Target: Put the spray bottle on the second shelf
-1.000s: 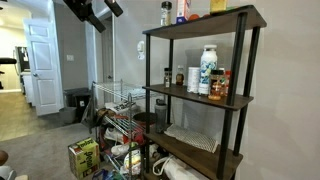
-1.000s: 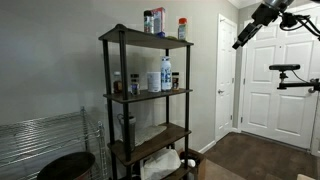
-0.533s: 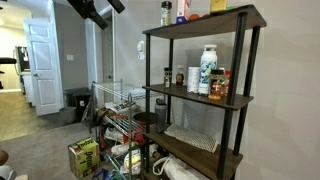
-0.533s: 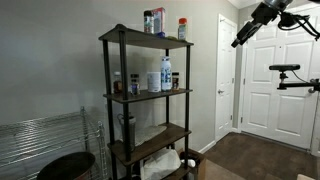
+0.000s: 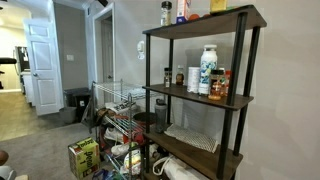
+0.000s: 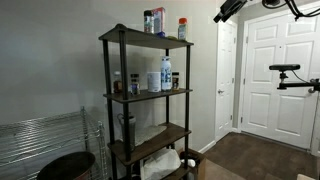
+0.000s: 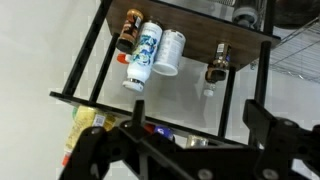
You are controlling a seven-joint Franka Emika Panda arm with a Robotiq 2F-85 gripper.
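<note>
Exterior views both show the spray bottle, a small slim bottle with a dark head and a pale body. It stands upright on the topmost board of the shelving unit, one tier above the tall white bottle and off toward the side away from that bottle's red-capped jar. The second shelf is the dark board that carries the tall white bottle. On it, the jar is just beside the bottle on one side, a shorter white container is just beside it on the other, and two small dark-topped bottles stand further along past that container. The gripper hangs in the air well above the tall white bottle and well apart from the whole unit, close to a white door. In the wrist view, which stands upside down, the tall white bottle points its cap downward between the jar and the white container. Nearer the camera, the gripper's fingers are spread wide with nothing between them. I cannot make out the spray bottle in the wrist view.
</note>
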